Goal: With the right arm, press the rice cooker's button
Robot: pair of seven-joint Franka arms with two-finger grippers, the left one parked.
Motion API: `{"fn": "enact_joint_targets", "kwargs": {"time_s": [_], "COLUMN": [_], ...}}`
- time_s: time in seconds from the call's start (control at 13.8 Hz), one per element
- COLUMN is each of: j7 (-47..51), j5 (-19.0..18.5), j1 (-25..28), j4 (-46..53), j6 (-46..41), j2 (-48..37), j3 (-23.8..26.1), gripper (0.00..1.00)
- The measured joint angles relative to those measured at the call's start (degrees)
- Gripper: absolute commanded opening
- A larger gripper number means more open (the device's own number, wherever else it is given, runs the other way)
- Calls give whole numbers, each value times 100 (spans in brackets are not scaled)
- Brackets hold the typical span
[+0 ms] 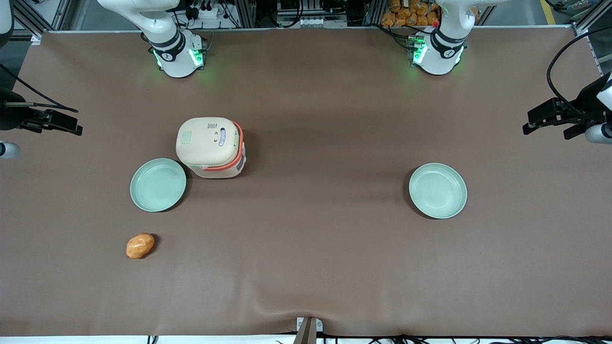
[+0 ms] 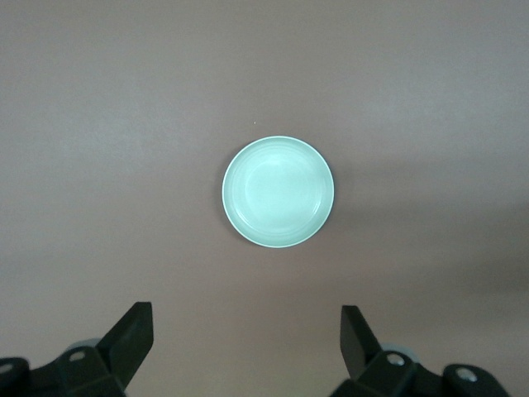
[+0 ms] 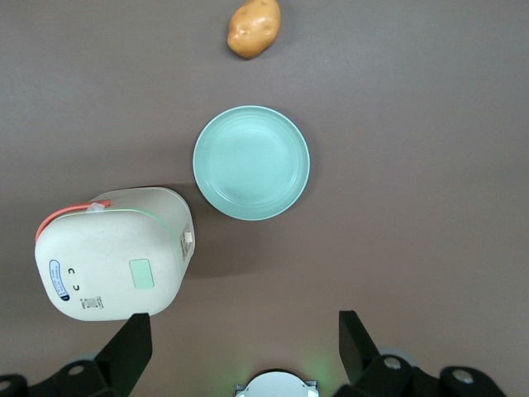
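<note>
The rice cooker (image 1: 210, 147) is cream with an orange-red band handle (image 1: 237, 148). It stands with its lid shut on the brown table, toward the working arm's end. A pale green rectangular pad (image 3: 141, 273) sits on its lid. The cooker also shows in the right wrist view (image 3: 111, 256). The right arm's base (image 1: 177, 52) stands at the table's back edge, and the arm rises out of the front view. My gripper (image 3: 244, 351) hangs high over bare table near that base, farther from the front camera than the cooker. Its fingers (image 3: 132, 347) are wide apart and empty.
A pale green plate (image 1: 158, 185) lies beside the cooker, slightly nearer the front camera, and shows in the right wrist view (image 3: 251, 162). A potato (image 1: 140, 245) lies nearer still. A second plate (image 1: 438, 190) lies toward the parked arm's end.
</note>
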Motion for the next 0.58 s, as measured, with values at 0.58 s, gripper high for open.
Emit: {"fn": "enact_joint_targets", "kwargs": {"time_s": [0.58], "j7": [3], "j5": [-1], "j1": [120], "j4": [22], "j6": [-196], "j2": [-14], "j3": [3], "gripper": [100]}}
